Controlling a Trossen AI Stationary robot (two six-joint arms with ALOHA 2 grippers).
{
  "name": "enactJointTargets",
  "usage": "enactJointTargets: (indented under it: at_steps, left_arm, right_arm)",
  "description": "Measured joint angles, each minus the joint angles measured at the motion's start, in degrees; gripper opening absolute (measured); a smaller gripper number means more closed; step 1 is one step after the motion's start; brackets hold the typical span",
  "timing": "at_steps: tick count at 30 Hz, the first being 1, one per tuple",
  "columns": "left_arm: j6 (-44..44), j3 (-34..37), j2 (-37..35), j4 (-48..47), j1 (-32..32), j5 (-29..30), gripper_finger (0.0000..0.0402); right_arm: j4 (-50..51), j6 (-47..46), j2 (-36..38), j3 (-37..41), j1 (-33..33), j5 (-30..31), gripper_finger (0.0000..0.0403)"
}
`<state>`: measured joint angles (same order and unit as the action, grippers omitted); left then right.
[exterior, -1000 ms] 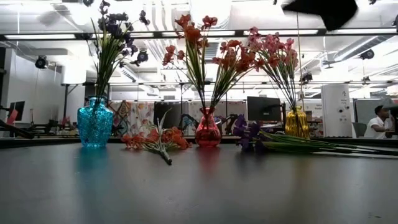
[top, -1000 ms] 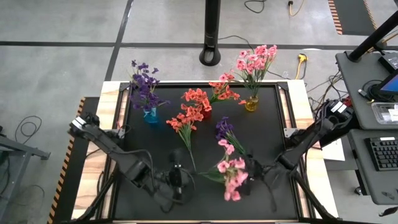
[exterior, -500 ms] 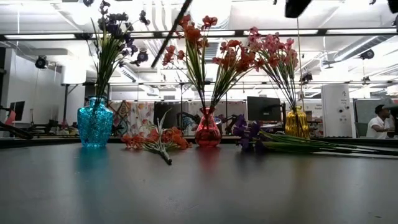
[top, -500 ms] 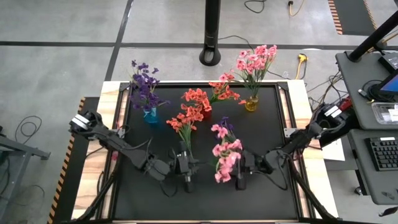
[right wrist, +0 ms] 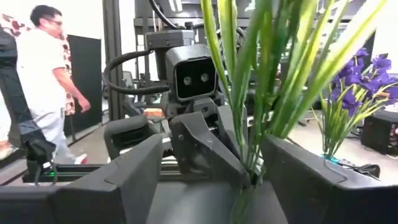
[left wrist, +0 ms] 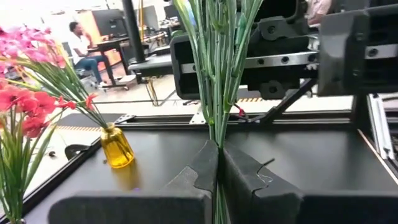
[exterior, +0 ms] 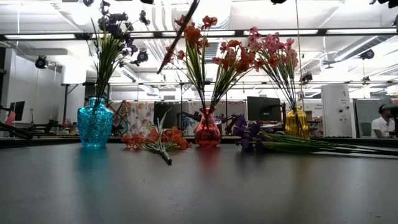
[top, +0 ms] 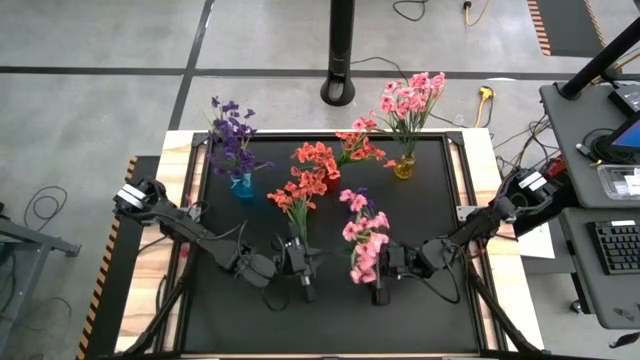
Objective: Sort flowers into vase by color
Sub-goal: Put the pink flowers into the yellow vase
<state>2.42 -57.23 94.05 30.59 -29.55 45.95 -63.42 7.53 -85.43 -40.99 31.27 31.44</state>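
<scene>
The pink sprig (top: 365,245) is standing up off the table (top: 240,320) near its front edge, between the two arms; the left hand (left wrist: 219,163) is pinching the foot of its green stems with both fingers pressed together, while the right hand (top: 382,288) is sitting just beside it with its fingers spread wide on either side of the same stems, not clamping them; this is looking like a pass from one hand to the other, with the left hand now carrying the load.

Behind it, much of the sorting is showing as done; the blue vase (top: 243,186) at the back left is holding purple blossoms, the red vase (exterior: 208,130) in the middle is holding coral ones, and the yellow vase (top: 404,167) at the back right is holding pink ones; each colour is keeping to its own vase.

Three sprigs are waiting; the pink sprig in hand is belonging, by colour, in the yellow vase, well apart from where it is standing now; a coral sprig (top: 297,193) is lying flat on the table in front of the red vase, and a purple sprig (top: 358,203) is lying flat just beyond the pink one; so the task is appearing about halfway, with one placement under way and two pickups left.
</scene>
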Motion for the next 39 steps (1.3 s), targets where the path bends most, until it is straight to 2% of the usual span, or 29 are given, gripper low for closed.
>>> enactJointTargets:
  at_steps: [7, 14, 20, 32, 36, 39]
  left_arm:
    - [1.9, 0.0, 2.9, 5.3, 0.7, 0.2, 0.0000]
    - [2.3, -0.5, 3.7, 6.5, 1.0, 0.1, 0.0000]
    - [2.4, -0.5, 3.7, 6.5, 1.0, 0.1, 0.0000]
    - [1.8, -0.5, 3.7, 6.5, 1.0, 0.1, 0.0004]
    - [1.2, -0.5, 3.6, 6.2, 0.8, 0.0, 0.0032]
    - [0.8, -0.5, 2.8, 3.5, 0.3, 0.0, 0.0074]
  right_arm:
    - [-0.1, -1.4, 0.0, -0.1, -2.0, -0.2, 0.0291]
    - [0.1, -2.4, 0.0, -0.1, -3.6, 0.0, 0.0266]
    - [0.1, -2.5, 0.0, -0.1, -3.8, 0.0, 0.0212]
    - [1.6, -3.2, 0.1, -0.8, -3.8, 0.1, 0.0067]
    - [2.8, -3.2, 0.6, -0.9, -3.8, 0.1, 0.0023]
    - [7.2, -4.4, 2.6, -0.9, -3.8, 0.2, 0.0014]
